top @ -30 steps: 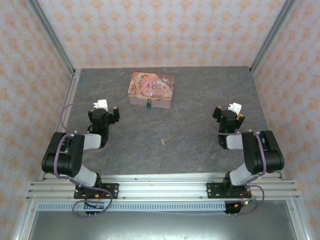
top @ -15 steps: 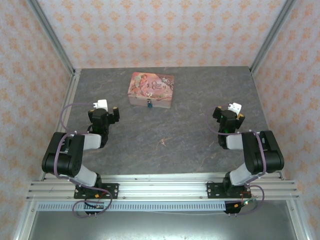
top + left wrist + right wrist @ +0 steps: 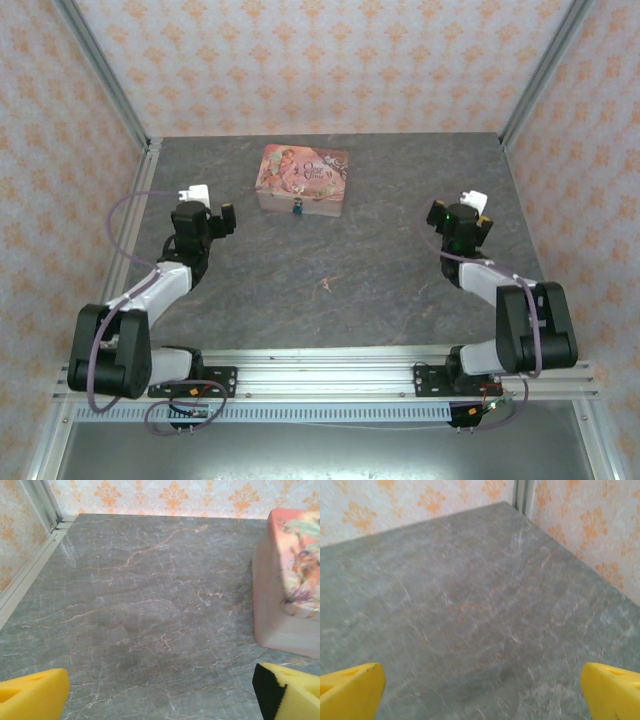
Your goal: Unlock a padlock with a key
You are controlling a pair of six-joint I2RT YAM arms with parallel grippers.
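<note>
Padlock (image 3: 297, 208) hung at front-centre of pink tin (image 3: 303, 172), far-mid worktop (image 3: 400, 180), presumably securing the lid. A brownish speck, prob. the key (image 3: 326, 284), lay loose on the worktop nearer the arm bases. L gripper (image 3: 206, 208) and R gripper (image 3: 459, 214) were both spread wide and empty, either side of the tin, leaving approach clear; unlocking not yet begun.

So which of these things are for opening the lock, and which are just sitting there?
For the job:
padlock, at the front of the pink tin
key, maybe that tiny brownish speck mid-table; too small to be sure
left gripper and right gripper, both open

Just there:
pink tin
table
walls
</note>
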